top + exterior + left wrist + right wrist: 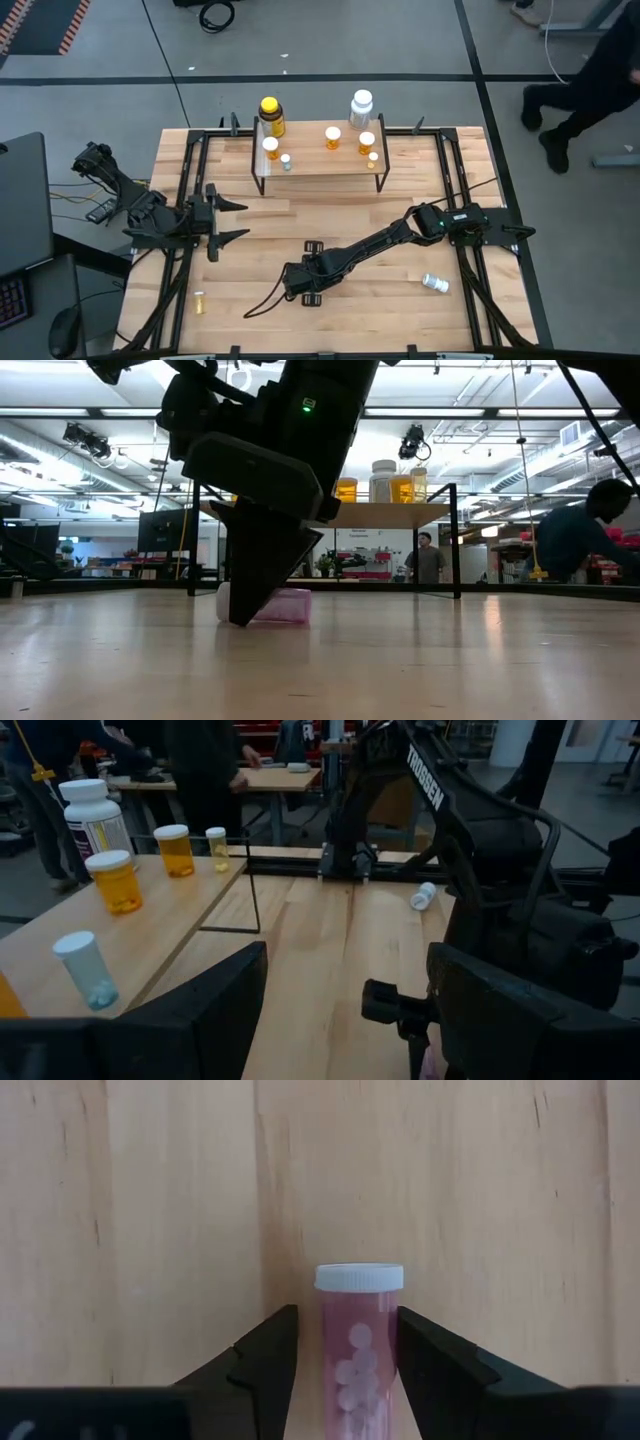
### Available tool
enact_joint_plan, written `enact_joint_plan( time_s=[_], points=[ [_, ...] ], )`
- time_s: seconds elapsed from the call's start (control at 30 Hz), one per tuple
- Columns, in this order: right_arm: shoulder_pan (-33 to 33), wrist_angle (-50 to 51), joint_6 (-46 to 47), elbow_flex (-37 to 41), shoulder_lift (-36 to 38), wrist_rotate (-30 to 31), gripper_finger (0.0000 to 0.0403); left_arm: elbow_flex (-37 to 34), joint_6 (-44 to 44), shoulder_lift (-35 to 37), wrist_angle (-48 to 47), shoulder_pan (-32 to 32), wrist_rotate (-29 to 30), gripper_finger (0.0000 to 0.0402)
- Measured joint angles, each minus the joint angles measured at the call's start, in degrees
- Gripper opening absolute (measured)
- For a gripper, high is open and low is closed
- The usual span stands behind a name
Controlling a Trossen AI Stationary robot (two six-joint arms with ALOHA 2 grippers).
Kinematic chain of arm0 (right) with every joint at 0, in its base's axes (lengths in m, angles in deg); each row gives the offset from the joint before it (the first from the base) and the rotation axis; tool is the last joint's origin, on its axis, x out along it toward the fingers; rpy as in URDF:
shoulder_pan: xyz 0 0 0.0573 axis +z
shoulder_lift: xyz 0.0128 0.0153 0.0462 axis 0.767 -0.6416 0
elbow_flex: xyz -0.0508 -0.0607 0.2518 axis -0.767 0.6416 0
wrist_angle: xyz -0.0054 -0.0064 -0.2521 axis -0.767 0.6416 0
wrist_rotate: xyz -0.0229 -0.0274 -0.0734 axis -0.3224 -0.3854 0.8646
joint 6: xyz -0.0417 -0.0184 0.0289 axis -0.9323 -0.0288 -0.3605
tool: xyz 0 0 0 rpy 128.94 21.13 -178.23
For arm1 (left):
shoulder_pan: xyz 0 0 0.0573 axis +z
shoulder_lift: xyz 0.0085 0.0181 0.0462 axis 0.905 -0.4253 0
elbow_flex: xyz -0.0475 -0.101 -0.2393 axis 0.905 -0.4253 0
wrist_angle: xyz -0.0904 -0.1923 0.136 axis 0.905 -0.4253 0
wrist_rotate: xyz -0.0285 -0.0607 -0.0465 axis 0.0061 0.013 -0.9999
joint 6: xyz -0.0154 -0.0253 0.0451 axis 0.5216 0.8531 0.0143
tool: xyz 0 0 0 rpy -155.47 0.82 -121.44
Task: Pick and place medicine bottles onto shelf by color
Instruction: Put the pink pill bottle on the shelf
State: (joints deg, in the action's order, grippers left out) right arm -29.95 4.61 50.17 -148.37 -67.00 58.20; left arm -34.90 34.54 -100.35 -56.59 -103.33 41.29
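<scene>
Pink vial (358,1350) lies on the bench, right hand (345,1370) narrowed astride it to grip; left hand (232,220) waits wide.

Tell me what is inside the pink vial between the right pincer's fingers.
The pink vial lies on the wooden tabletop, white cap on. Through its clear wall, several round white pills show. The right pincer straddles it; the vial's lower end runs out of the frame, so the full count stays unseen.
</scene>
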Motion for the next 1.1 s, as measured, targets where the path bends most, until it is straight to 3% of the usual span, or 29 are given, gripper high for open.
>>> enact_joint_plan(
  time_s=[0.37,0.7,1.1],
  points=[
    [0.0,-3.2,0.1,0.1,-0.2,1.7,0.0168,0.0,0.0,0.1,0.1,0.0,0.0,0.0283],
    [-1.5,-14.5,0.1,0.2,-0.4,1.9,0.0168,0.0,0.0,0.1,0.0,0.0,-0.4,0.0283],
    [-2.4,-7.0,1.0,0.1,1.2,-2.6,0.0168,0.0,-3.5,0.1,0.1,0.0,-0.5,0.0283]
  ],
)
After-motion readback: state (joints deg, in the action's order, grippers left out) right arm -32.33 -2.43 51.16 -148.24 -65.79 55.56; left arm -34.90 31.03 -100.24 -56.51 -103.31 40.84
